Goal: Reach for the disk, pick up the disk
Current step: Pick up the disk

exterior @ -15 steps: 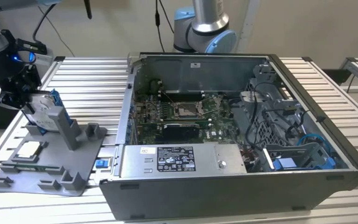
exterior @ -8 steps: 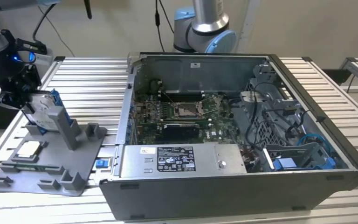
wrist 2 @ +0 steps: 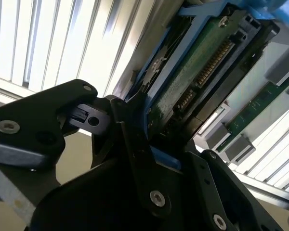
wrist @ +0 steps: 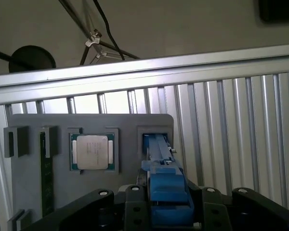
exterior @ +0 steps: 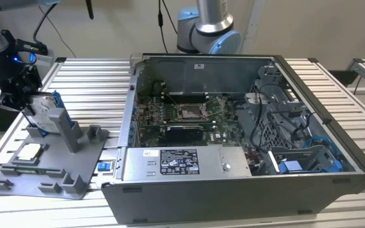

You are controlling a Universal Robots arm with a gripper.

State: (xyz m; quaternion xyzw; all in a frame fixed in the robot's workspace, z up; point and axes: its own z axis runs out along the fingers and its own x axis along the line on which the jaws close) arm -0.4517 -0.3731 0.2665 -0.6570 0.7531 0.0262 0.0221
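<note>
Slatted aluminium table (exterior: 93,80) carries an open computer case (exterior: 233,199) towards the exterior view's right and a grey fixture tray (exterior: 43,175) near the exterior view's left edge. Behind the case, at the far side of the table, stands the base of another robot arm (exterior: 209,28).

The disk (exterior: 40,110) stands on edge at the far part of the tray, tilted slightly and just beside a grey upright post (exterior: 65,128). The gripper (exterior: 19,97) is at its upper end on the exterior view's left side. In the second wrist view the black fingers (wrist 2: 135,139) press against both sides of the disk (wrist 2: 192,77), whose green circuit board and connector face the camera, so the gripper (wrist 2: 159,139) is clamped on it. In the first wrist view the disk's blue bracket (wrist: 167,190) sits between the finger bodies of the gripper (wrist: 166,207), and its lower end reaches the tray's slot (wrist: 154,137). It is still seated there.

A square processor chip (wrist: 91,151) lies flat in its recess just beside that slot, and a memory stick (wrist: 45,173) lies beyond the chip. In the exterior view the chip (exterior: 30,151) lies nearer than the disk.
</note>
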